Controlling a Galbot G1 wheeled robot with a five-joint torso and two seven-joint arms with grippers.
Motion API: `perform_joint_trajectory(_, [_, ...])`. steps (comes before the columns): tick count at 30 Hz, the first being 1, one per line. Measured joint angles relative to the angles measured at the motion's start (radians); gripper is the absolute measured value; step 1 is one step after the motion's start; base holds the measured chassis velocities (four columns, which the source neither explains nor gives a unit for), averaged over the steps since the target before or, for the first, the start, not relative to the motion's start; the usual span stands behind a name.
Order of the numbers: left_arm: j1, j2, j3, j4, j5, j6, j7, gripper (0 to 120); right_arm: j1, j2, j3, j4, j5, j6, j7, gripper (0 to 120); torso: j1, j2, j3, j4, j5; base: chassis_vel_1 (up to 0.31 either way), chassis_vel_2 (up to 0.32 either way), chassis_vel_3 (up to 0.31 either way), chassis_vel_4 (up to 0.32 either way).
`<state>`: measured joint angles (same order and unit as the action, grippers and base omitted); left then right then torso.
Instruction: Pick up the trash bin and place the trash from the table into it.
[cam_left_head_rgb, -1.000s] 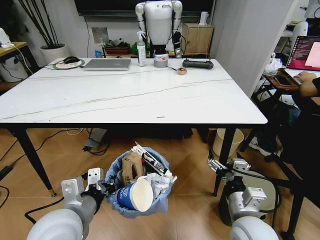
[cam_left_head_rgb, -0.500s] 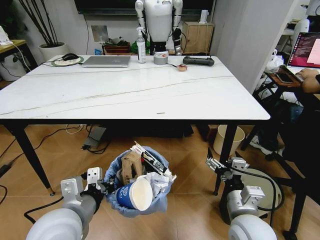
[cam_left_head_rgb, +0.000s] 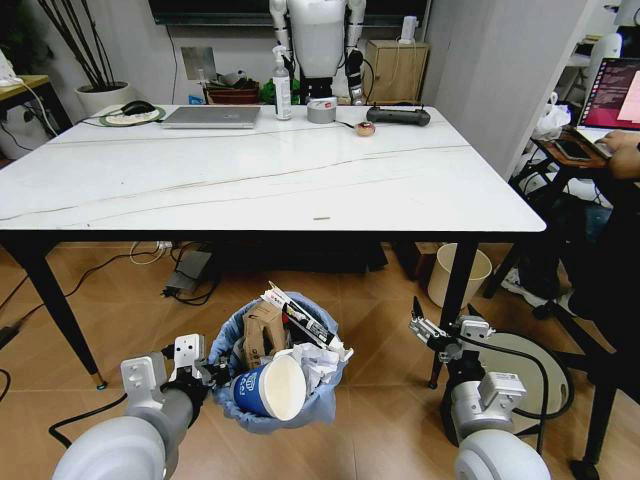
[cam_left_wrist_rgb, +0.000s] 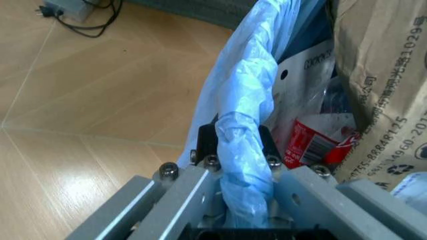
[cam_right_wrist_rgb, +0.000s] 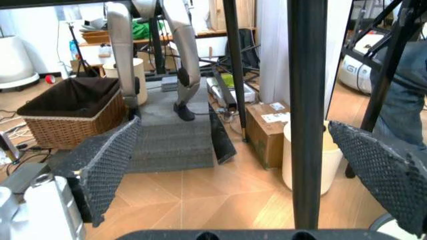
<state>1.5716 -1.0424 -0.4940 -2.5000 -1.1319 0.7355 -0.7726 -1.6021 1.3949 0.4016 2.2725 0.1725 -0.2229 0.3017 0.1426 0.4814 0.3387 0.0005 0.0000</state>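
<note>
You are holding the bin (cam_left_head_rgb: 278, 362) low in front of the robot, just off the near edge of the table (cam_left_head_rgb: 260, 185), with the left gripper (cam_left_wrist_rgb: 235, 150) pinched tight on its rim. In the left wrist view its jaws are closing on the folded blue bag (cam_left_wrist_rgb: 250, 115) where it wraps the rim, so the liner is being clamped with the wall, which probably is stopping the bag from slipping.

The bin is looking full: a blue cup (cam_left_head_rgb: 268, 390) is lying on its side on top with its mouth toward the camera, a torn cardboard box (cam_left_head_rgb: 264, 330) is standing behind it, and crumpled white paper (cam_left_head_rgb: 318, 364) is sitting beside the cup. Judging by the tabletop, which is carrying a laptop (cam_left_head_rgb: 212, 117), a spray bottle (cam_left_head_rgb: 283, 90) and a tape roll (cam_left_head_rgb: 321, 111) at the far edge but no litter I can see, the collecting seems done.

Your right gripper (cam_left_head_rgb: 432, 331) is hanging by the right table leg (cam_left_head_rgb: 456, 300), its pads (cam_right_wrist_rgb: 107, 167) spread wide and gripping nothing.

On the box, part of a printed number "0755-88848125" is showing. A red-labelled bottle (cam_left_wrist_rgb: 313, 142) is wedged beneath; its label is too cut off to read.
</note>
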Motion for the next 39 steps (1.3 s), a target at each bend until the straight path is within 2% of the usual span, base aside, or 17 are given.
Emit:
perform_joint_trajectory(15, [0.0,-0.004,-0.001,0.0,0.007,0.0,0.011,0,0.017,0.006,-0.01,-0.018,0.004,-0.003,0.009,100,-0.02,-0.058,-0.038,0.0,0.0,0.0,0.0,0.0,0.0])
perform_joint_trajectory(39, [0.003,-0.017,-0.019,0.045,0.018,0.0,0.012,0,0.042,0.003,-0.011,-0.034,0.028,-0.013,0.018,100,-0.053,-0.158,-0.105,0.0,0.0,0.0,0.0,0.0,0.0])
